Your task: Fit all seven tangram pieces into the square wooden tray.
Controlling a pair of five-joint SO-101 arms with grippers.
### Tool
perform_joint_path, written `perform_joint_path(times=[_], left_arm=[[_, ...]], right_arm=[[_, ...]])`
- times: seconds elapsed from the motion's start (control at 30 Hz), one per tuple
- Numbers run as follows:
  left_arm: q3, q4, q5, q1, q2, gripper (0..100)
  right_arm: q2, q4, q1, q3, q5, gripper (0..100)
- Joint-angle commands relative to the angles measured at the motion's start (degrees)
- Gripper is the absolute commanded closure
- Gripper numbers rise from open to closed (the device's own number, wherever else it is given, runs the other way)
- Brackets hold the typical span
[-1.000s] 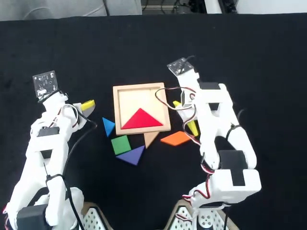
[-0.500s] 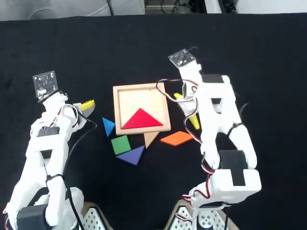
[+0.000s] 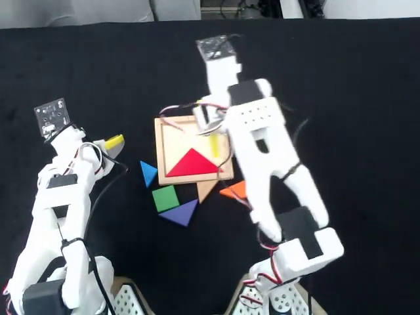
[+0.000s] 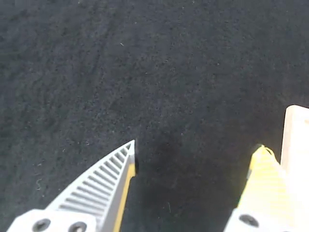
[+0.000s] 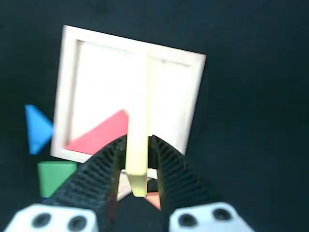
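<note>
One thin, pale yellowish tangram piece [image 5: 137, 96] is clamped on edge in the right pincer [image 5: 137, 141], over the square wooden tray [image 5: 67, 87], in the right wrist view; a flat red triangle [image 5: 99, 135] lies in the tray just beside one fingertip. The high view adds loose pieces outside the tray, nearer the arm bases [image 3: 275, 298] than that pincer: blue triangle [image 3: 148, 173], green square [image 3: 165, 197], purple triangle [image 3: 182, 212], tan wooden triangle [image 3: 205, 190], orange parallelogram [image 3: 235, 191]. The left pincer [image 4: 197, 145], fingers apart, is over black tabletop [image 4: 145, 58], the tray's corner just beside its yellow finger [image 4: 265, 183].

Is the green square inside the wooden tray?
No, the green square lies on the black table outside the wooden tray.
</note>
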Motion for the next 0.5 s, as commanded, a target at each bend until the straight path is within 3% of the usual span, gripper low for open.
perform_joint_path(times=[0.0,0.23,0.47], left_arm=[[-0.4,-0.6,2.5,-0.9,0.0,64],[-0.6,-1.1,4.0,-2.2,0.0,64],[-0.8,-1.1,4.0,-1.8,0.1,64]], right_arm=[[-3.2,0.0,-4.0,-3.7,-7.2,98.7],[0.6,-8.4,-5.8,-2.8,-22.2,98.6],[13.7,-5.6,-9.5,-9.7,-26.2,98.6]])
